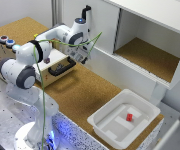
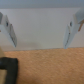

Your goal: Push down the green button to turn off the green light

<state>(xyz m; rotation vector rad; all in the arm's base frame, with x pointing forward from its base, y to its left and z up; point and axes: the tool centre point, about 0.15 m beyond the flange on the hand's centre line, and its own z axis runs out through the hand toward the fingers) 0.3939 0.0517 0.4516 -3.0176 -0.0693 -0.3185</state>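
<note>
From the exterior view I see the arm bent over the cork-topped counter (image 1: 85,95), its claw (image 1: 83,56) hanging beside a wooden box (image 1: 20,55) with a black handle (image 1: 61,68) on its side. On the box's top, toward the exterior view's left, three round buttons sit in a row: a red-capped button (image 1: 3,38), a blue-capped button (image 1: 10,43) and the green button (image 1: 16,48), whose pale cyan-green cap glows as the green light (image 1: 16,47). The claw is well apart from that button, off to the exterior view's right of it.

In the wrist view the claw (image 2: 42,30) is spread, its two fingers (image 2: 9,31) standing far apart with nothing between them, facing a pale cabinet front above cork.

A white tub (image 1: 124,117) holding a small red block (image 1: 129,117) rests near the counter's corner. I can read no writing or labels; everything is too blurred.
</note>
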